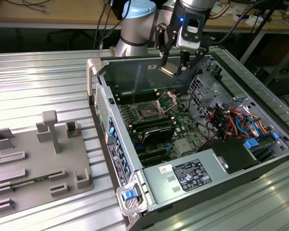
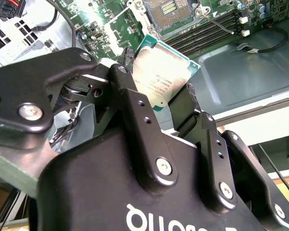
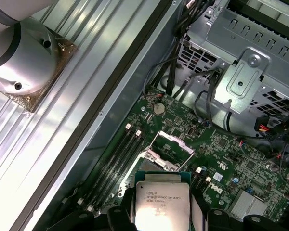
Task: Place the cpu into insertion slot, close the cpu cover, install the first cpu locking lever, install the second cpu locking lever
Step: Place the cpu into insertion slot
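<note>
Up over the open computer case, the hand is clamped on the cpu, pinching it by two opposite edges, so the chip hangs well clear of the green motherboard. In both wrist views its dull silver top faces the camera, between the black fingers. Down below, the insertion slot sits bare, and the cpu cover is swung up open at its edge. Over on the exterior view's left, a grey fixture tray lies on the ribbed metal table, well apart from the case.
</note>
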